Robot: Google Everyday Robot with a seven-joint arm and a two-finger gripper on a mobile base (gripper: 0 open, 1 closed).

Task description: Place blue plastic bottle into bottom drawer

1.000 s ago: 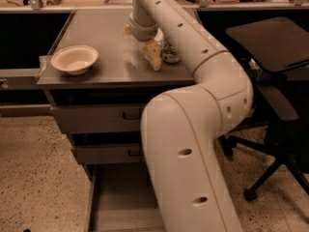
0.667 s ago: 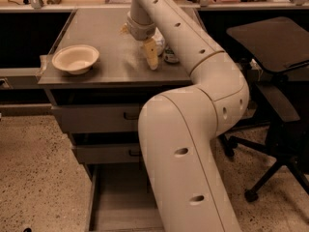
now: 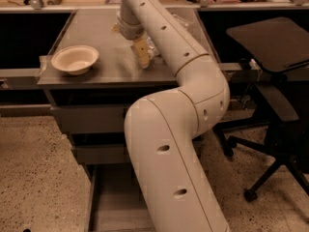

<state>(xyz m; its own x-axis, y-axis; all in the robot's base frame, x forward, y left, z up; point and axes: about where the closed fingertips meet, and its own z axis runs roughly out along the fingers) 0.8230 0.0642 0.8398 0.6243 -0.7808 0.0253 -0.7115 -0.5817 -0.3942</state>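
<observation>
1. The robot's smooth, glossy white arm (image 3: 169,168) fills the foreground: a thick rounded tube with small oval holes, bending at a bulbous elbow.
2. Beneath it the bottom drawer (image 3: 111,202), a wide shallow tray of plain grey metal, stands pulled open above the speckled floor (image 3: 38,168).
3. Above the tray are two shut grey metal drawer fronts (image 3: 87,119), flat and matte.
4. To the right stands a black office chair (image 3: 270,47) with a wheeled base.
5. On the grey cabinet top (image 3: 96,33) sits a round cream bowl (image 3: 75,59), smooth and shallow, near the left front corner.
6. The gripper (image 3: 141,54), yellowish and blunt, hangs low over the middle of the top, well right of the bowl. It is parted, fully open.
7. The blue plastic bottle (image 3: 151,47) shows only as a pale, clear sliver on the cabinet top just right of the gripper, mostly hidden by the arm; contact cannot be told.
8. Since the earlier frame the gripper, elbow and thick foreground link have shifted left; the bowl has stayed put.
</observation>
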